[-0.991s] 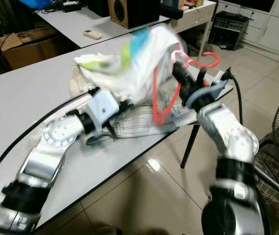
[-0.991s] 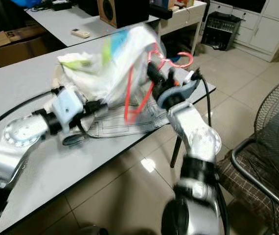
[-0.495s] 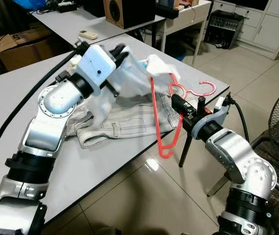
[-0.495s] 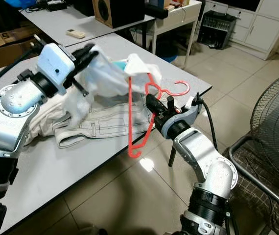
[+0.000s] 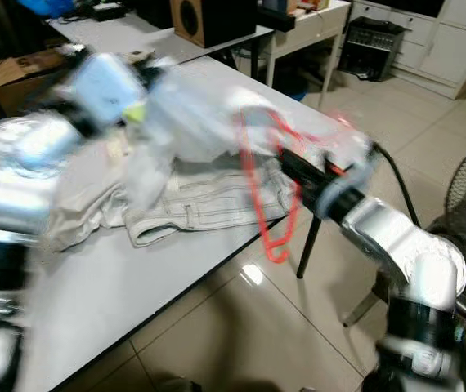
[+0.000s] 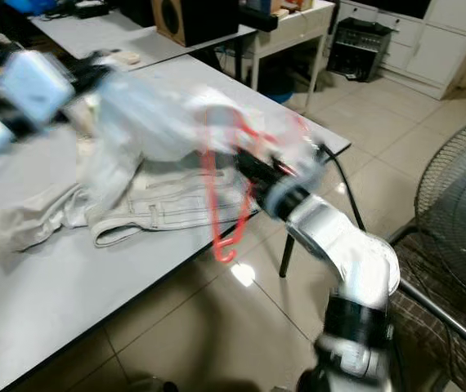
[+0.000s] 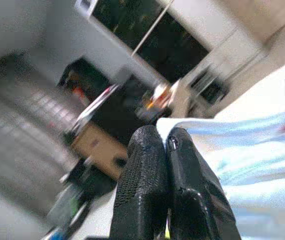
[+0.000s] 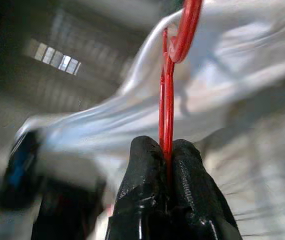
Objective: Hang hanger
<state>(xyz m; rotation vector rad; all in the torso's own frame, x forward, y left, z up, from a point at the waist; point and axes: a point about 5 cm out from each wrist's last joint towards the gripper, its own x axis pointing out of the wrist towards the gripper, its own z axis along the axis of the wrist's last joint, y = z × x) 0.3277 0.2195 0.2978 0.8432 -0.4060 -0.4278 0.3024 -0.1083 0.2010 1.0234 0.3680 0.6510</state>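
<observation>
Grey and flat, the bench [image 5: 94, 302] stands on a glossy tiled floor [image 5: 241, 327] and carries crumpled pale denim jeans [image 5: 192, 200]. Above them the left gripper [image 7: 168, 145], its fingers pressed together, pinches a thin white garment with light blue print [image 5: 192, 122] and holds it up in the air, though the view is motion-blurred. At the bench's near corner the right gripper [image 8: 166, 150] has its fingers clamped on the red plastic hanger [image 5: 272, 192], which has one end inside the garment and hangs down past the bench edge
</observation>
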